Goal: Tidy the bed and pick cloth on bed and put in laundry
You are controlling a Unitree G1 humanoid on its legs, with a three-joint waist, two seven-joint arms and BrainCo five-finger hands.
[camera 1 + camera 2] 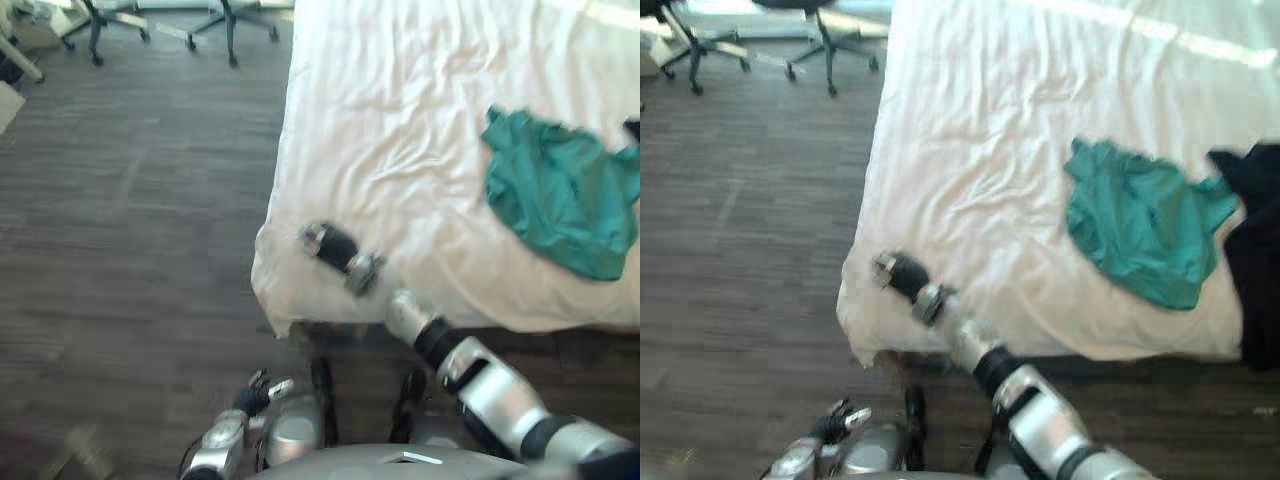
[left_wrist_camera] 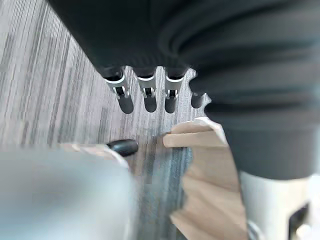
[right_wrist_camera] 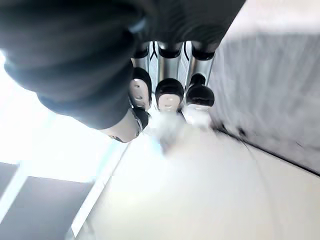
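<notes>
A white sheet (image 1: 400, 100) covers the bed. A crumpled teal cloth (image 1: 560, 190) lies on it toward the right, and a dark cloth (image 1: 1252, 270) sits at the bed's right edge beside it. My right hand (image 1: 338, 250) is moving fast over the near left corner of the bed, well left of the teal cloth. In the right wrist view its fingers (image 3: 170, 95) curl down with the thumb close by, pinching a fold of the sheet. My left hand (image 1: 255, 397) hangs low over the floor in front of the bed, its fingers (image 2: 145, 95) straight and holding nothing.
Dark wood-plank floor (image 1: 130, 200) runs along the bed's left side. Two office chairs (image 1: 95, 25) (image 1: 235, 25) stand at the far end of it. The bed's near edge (image 1: 450, 320) is just ahead of me.
</notes>
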